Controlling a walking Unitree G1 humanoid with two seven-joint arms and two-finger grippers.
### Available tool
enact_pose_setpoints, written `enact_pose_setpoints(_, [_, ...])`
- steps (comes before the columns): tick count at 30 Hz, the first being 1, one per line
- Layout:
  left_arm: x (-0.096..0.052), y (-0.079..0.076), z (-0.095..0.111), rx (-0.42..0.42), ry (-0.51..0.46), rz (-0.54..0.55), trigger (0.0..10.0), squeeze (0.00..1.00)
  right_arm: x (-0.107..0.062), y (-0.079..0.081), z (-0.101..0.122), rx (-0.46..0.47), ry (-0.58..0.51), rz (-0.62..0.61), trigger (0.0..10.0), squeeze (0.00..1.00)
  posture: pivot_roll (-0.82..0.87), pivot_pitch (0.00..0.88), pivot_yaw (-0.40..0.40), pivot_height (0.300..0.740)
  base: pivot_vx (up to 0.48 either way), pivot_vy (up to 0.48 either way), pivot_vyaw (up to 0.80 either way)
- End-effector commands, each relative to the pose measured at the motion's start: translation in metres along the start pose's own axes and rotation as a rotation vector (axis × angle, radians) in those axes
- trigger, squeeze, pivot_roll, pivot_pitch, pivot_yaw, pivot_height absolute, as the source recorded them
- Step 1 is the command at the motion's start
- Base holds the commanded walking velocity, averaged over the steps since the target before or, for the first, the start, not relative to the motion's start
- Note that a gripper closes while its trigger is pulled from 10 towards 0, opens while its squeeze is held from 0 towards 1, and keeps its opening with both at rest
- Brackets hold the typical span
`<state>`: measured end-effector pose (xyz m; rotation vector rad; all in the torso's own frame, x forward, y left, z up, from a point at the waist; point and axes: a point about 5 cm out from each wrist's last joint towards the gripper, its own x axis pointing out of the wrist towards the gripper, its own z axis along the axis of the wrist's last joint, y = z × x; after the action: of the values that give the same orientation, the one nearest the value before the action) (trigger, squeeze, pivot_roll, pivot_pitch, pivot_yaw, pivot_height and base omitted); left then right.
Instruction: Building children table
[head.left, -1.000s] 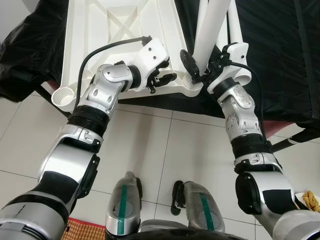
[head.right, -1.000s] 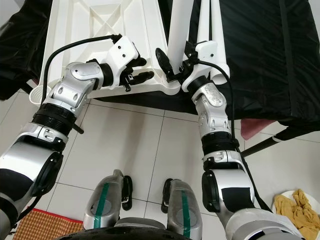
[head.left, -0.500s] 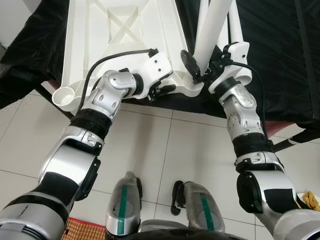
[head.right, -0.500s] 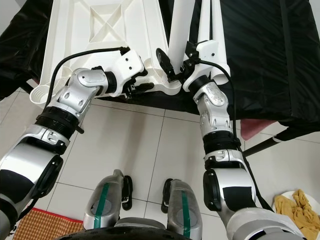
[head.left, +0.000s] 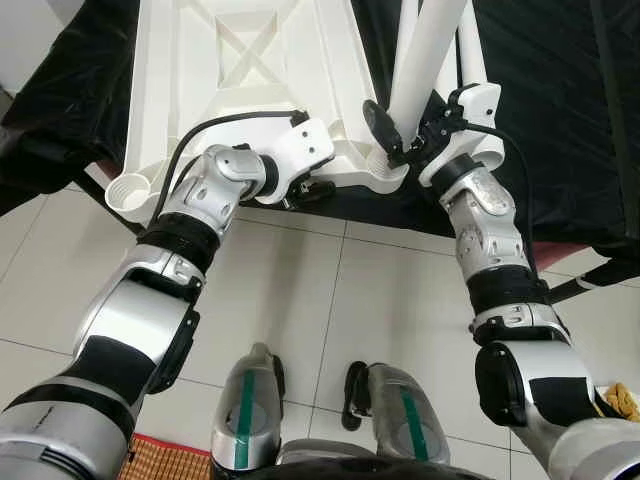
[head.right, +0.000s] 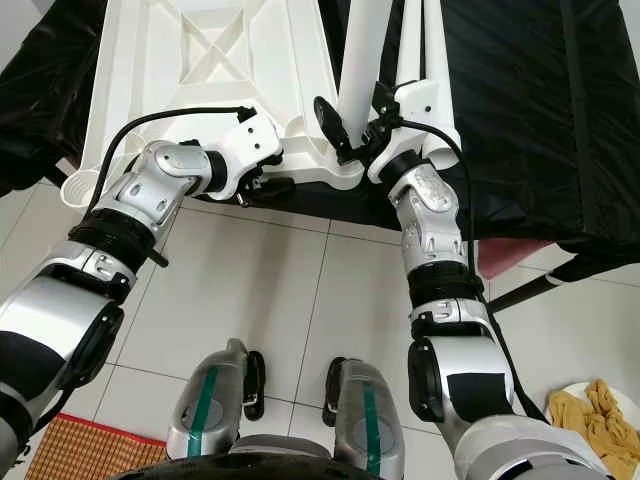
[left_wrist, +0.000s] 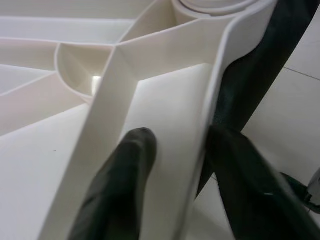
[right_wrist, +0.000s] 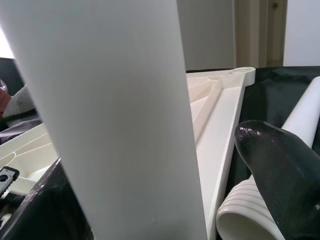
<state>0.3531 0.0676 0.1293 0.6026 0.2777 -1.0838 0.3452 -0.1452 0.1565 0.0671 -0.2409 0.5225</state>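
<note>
I see the white table top (head.left: 240, 90) lying upside down on the black-covered surface (head.left: 560, 110). My left tool (left_wrist: 175, 165) is open around its near rim. My right tool (head.left: 392, 135) is open around a white leg (head.left: 425, 45) standing at the corner socket.

The tabletop (head.left: 240, 70) lies upside down on a cloth (head.left: 545, 90). The left gripper (head.left: 312, 188) straddles its near rim — 1 finger (left_wrist: 122, 185) inside, 1 outside. Right of it, the right gripper (head.left: 392, 135) flanks a leg (head.left: 425, 45) standing in the corner socket (head.left: 385, 175); another leg (right_wrist: 260, 200) lies just beyond.
</note>
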Motion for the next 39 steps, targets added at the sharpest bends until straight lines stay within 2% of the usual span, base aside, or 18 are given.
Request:
enact_pose_setpoints(1, [-0.004, 0.011, -0.003, -0.006, 0.01, 0.134, 0.0, 0.0, 0.0, -0.002, 0.003, 0.005, -0.014, -0.004, 10.0, 0.0, -0.04, 0.0, 0.024, 0.74, 0.0, 0.0, 0.0])
enact_pose_setpoints(10, [-0.002, 0.006, -0.003, 0.017, 0.003, 0.087, 0.0, 0.0, -0.002, -0.002, 0.001, 0.008, -0.002, 0.002, 10.0, 0.0, -0.05, 0.0, 0.021, 0.74, 0.0, 0.0, 0.0])
enact_pose_setpoints(11, [-0.001, 0.004, -0.003, 0.021, 0.004, 0.072, 1.9, 0.0, -0.002, -0.002, 0.001, 0.01, -0.001, 0.002, 10.0, 0.0, -0.05, 0.0, 0.019, 0.74, 0.0, 0.0, 0.0])
enact_pose_setpoints(12, [-0.001, 0.004, -0.003, 0.023, 0.004, 0.064, 1.9, 0.0, -0.002, -0.002, 0.001, 0.012, -0.001, 0.002, 10.0, 0.0, -0.05, 0.0, 0.019, 0.74, 0.0, 0.0, 0.0])
enact_pose_setpoints(13, [0.0, 0.003, -0.003, 0.026, 0.003, 0.054, 10.0, 0.0, -0.002, -0.002, 0.001, 0.011, 0.0, 0.006, 10.0, 0.0, -0.05, 0.0, 0.017, 0.74, 0.0, 0.0, 0.0])
enact_pose_setpoints(27, [0.002, -0.002, 0.0, 0.036, -0.028, 0.026, 10.0, 0.0, 0.002, -0.005, 0.004, -0.001, 0.01, 0.023, 10.0, 0.0, -0.04, 0.0, 0.01, 0.74, 0.0, 0.0, 0.0])
enact_pose_setpoints(28, [0.002, -0.002, 0.001, 0.03, -0.038, 0.018, 0.0, 0.0, 0.002, -0.005, 0.004, -0.002, 0.01, 0.023, 10.0, 0.0, -0.04, 0.0, 0.01, 0.74, 0.0, 0.0, 0.0])
enact_pose_setpoints(29, [0.002, -0.003, 0.001, 0.031, -0.038, 0.015, 4.5, 0.0, 0.003, -0.005, 0.004, -0.004, 0.01, 0.024, 10.0, 0.0, -0.04, 0.0, 0.01, 0.74, 0.0, 0.0, 0.0])
enact_pose_setpoints(32, [0.002, -0.003, 0.001, 0.034, -0.038, 0.014, 4.5, 0.0, 0.003, -0.005, 0.004, -0.005, 0.01, 0.024, 10.0, 0.0, -0.04, 0.0, 0.01, 0.74, 0.0, 0.0, 0.0])
enact_pose_setpoints(33, [0.002, -0.004, 0.001, 0.042, -0.036, 0.009, 10.0, 0.0, 0.003, -0.005, 0.004, -0.006, 0.011, 0.025, 10.0, 0.0, -0.04, 0.0, 0.012, 0.74, 0.0, 0.0, 0.0])
enact_pose_setpoints(39, [0.001, -0.005, 0.003, 0.058, -0.043, -0.01, 10.0, 0.0, 0.006, -0.008, 0.005, -0.021, 0.018, 0.031, 10.0, 0.0, -0.04, 0.0, 0.018, 0.74, 0.0, 0.0, 0.0])
